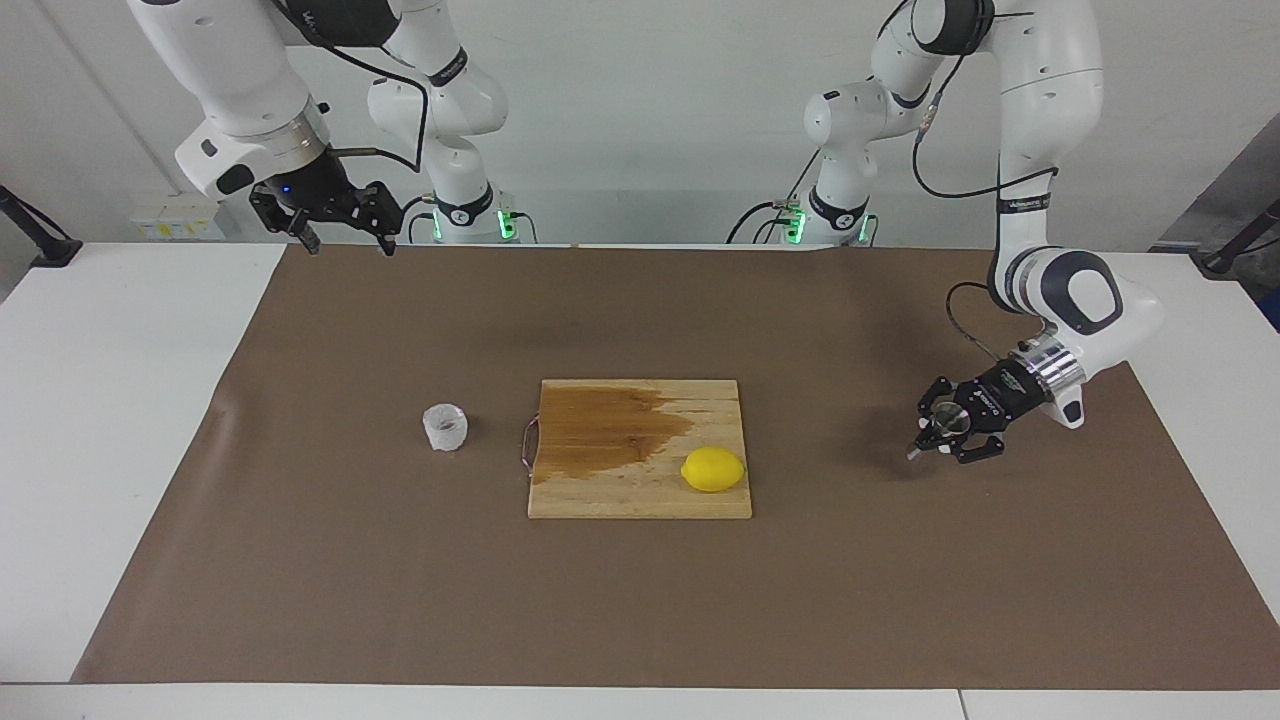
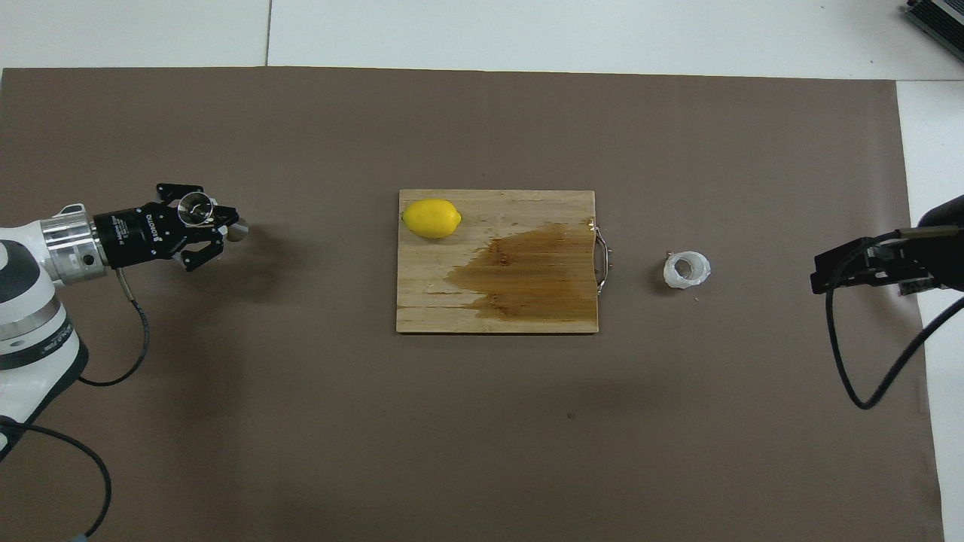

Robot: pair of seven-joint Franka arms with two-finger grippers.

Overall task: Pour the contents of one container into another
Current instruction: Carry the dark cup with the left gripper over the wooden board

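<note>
2 containers sit well apart: the jigger (image 1: 941, 425), pinched tilted in the left pincer (image 1: 940, 432) above the counter (image 1: 300, 560) at that arm's end, and the cup (image 1: 445, 426) beside the cutting board (image 1: 640, 495), nearer the waiting, spread right pincer (image 1: 345, 240).

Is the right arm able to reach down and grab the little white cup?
Probably yes. The right gripper hangs high over the mat's edge by its base, holding nothing, and the cup stands alone on bare mat at that arm's end of the table, apart from the cutting board.
</note>
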